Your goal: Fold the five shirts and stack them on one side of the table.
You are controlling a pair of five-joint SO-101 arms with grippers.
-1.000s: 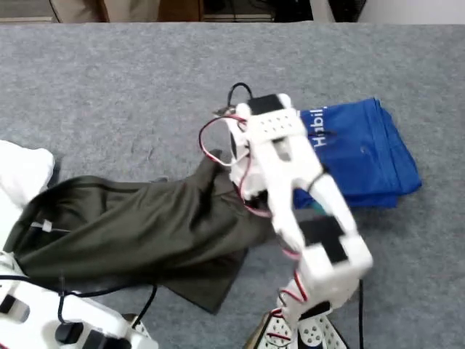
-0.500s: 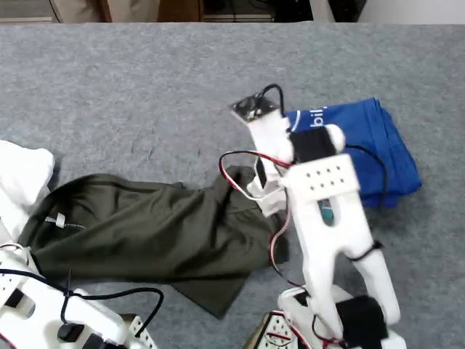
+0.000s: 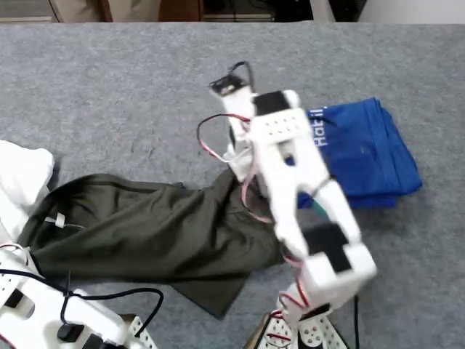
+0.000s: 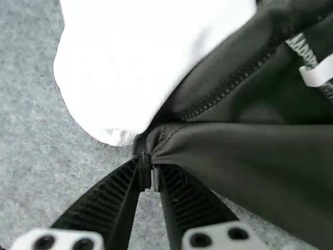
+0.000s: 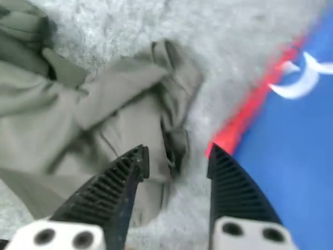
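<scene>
white shirt (image 3: 22, 174) runs off the high view's edge, right arm (image 3: 290, 167) covers bits of blue shirt (image 3: 370, 153) and dark shirt (image 3: 145, 225)

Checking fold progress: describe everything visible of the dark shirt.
The dark shirt is olive, soft cloth with stitched seams and a white tag, lying crumpled and stretched across the grey table. The left gripper pinches one corner beside the white shirt; the open right gripper hangs over its bunched other end.
</scene>
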